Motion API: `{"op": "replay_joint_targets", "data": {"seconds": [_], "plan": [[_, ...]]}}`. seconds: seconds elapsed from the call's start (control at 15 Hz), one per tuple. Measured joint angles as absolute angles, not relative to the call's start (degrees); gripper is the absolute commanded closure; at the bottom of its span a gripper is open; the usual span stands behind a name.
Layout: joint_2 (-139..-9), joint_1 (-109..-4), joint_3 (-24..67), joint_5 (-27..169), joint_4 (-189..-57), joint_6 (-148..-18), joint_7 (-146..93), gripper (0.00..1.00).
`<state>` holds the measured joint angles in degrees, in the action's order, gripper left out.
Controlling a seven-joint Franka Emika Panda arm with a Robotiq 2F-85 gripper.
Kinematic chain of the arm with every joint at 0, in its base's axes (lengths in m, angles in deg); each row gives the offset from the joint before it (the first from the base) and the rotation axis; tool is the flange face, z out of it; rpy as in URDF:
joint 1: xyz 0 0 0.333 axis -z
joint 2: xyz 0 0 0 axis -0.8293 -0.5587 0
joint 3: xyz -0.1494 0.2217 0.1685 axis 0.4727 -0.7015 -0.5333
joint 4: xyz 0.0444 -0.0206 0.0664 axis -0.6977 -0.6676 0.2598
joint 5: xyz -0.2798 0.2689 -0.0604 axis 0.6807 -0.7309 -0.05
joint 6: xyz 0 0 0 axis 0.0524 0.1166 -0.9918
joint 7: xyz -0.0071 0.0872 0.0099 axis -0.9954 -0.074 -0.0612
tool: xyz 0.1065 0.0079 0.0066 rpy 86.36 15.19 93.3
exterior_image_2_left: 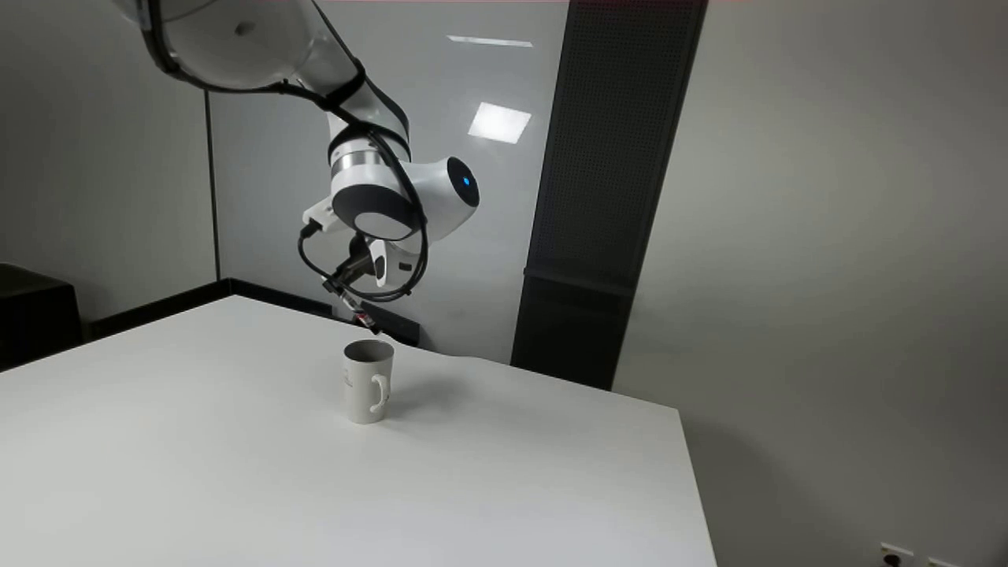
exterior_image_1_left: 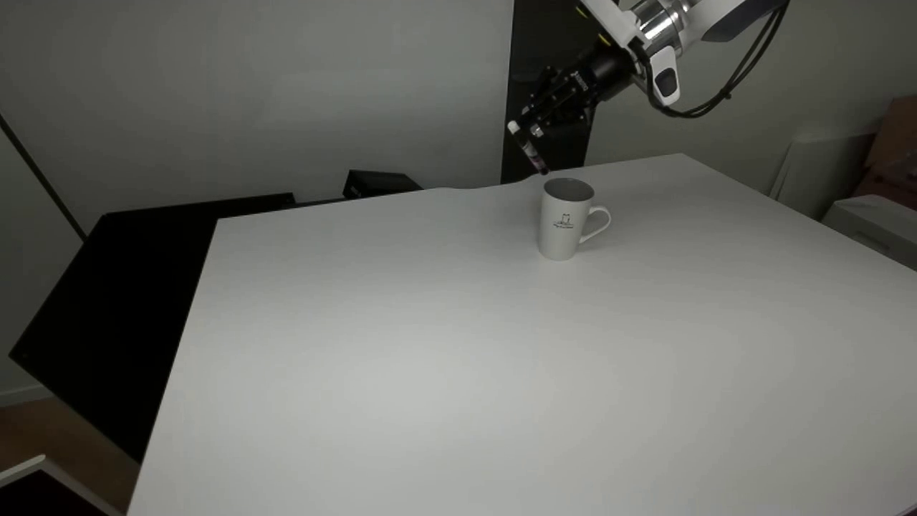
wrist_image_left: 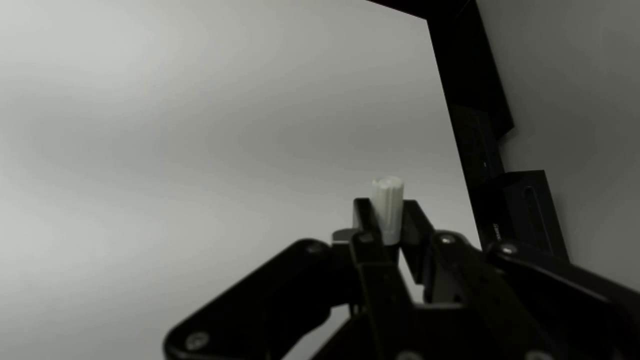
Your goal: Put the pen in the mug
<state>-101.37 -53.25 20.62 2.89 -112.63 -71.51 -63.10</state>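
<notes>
We have the fingers (wrist_image_left: 417, 235) pinching the pen (exterior_image_1_left: 529, 150) near its white end, its long axis slanting, dark tip down towards the mug (exterior_image_1_left: 560, 229), upright near the tabletop's (exterior_image_1_left: 430, 358) far edge; whether that tip lies over the mouth we cannot tell, so we'd centre it before lowering

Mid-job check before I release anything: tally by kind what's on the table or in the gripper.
Mug: 1, upright on the table
Pen: 1, held tilted in the gripper, white end uppermost
Total: 2
</notes>
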Motion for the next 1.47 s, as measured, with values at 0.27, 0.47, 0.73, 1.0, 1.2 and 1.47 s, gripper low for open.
{"op": "replay_joint_targets", "data": {"seconds": [0.27, 0.47, 0.73, 1.0, 1.2, 1.47], "plan": [[-99.13, -53.77, 20.63, 3.25, -114.93, -72.99, -63.10, 0.93], [-97.44, -53.69, 20.73, 3.45, -116.65, -73.42, -63.10, 0.93], [-96.17, -53.16, 20.80, 3.40, -118.43, -73.42, -63.10, 0.93], [-96.38, -51.95, 20.91, 3.35, -119.08, -73.39, -63.15, 0.93], [-96.86, -51.27, 21.08, 3.28, -119.19, -73.38, -63.21, 0.93], [-97.52, -51.57, 21.06, 3.29, -119.52, -73.39, -63.23, 0.93]]}}
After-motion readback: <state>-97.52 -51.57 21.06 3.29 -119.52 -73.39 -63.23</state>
